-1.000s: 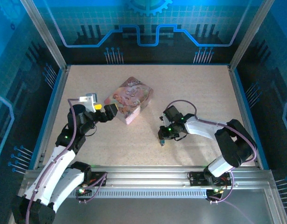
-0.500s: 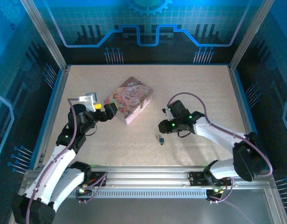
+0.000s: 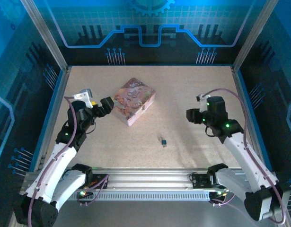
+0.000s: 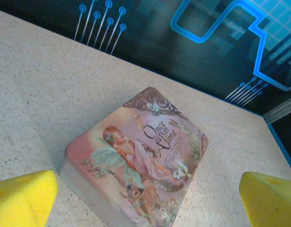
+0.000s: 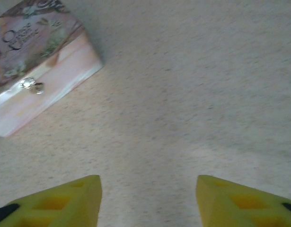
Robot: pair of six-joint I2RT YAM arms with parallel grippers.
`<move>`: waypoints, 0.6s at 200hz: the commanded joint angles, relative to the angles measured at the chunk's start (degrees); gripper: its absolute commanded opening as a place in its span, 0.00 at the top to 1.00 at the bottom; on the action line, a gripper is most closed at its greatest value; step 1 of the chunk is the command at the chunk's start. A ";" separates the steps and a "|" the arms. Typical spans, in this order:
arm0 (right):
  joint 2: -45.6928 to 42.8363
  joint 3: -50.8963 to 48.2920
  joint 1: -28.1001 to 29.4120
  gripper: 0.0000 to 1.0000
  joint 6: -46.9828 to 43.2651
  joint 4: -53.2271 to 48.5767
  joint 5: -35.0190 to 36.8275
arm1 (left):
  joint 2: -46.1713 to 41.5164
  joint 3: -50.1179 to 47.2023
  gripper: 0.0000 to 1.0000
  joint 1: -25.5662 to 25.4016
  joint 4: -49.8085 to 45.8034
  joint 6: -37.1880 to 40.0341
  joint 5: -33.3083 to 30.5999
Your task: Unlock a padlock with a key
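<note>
The padlock (image 3: 163,141) lies on bare table (image 3: 192,90) near the front rail (image 3: 150,174), with open surface all round. The key cannot be told apart from it. Right gripper (image 3: 191,115): jaws apart, empty, well to its right. Left gripper (image 3: 106,105): spread wide, empty, facing the pink tin (image 3: 134,100) lettered "Once Upon a Time".

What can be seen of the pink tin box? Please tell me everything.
The pink tin box is a flat, squarish box with rounded corners. Its lid shows a painted girl with flowers and the words "Once Upon a Time". The lid is closed, and a small silver clasp sits on one pale side. It lies flat on the speckled table, turned like a diamond.
</note>
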 commanded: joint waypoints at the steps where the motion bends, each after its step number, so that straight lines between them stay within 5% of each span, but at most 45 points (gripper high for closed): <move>1: -3.41 -4.14 -4.37 0.38 -3.73 4.30 0.41 | -0.54 2.19 0.01 0.70 -1.74 0.28 -2.74; 47: -5.62 -10.61 -12.65 0.24 -5.94 13.51 -1.52 | -0.60 2.10 0.01 0.71 -2.51 -2.43 -3.22; 74: -4.77 -15.98 -16.36 0.00 -6.17 22.88 -2.39 | -0.22 1.44 0.01 0.75 -1.99 -1.96 -3.70; 120: 5.16 -21.92 -18.80 0.00 -9.77 40.14 -4.77 | 3.72 -1.75 0.01 1.18 0.03 1.29 -8.26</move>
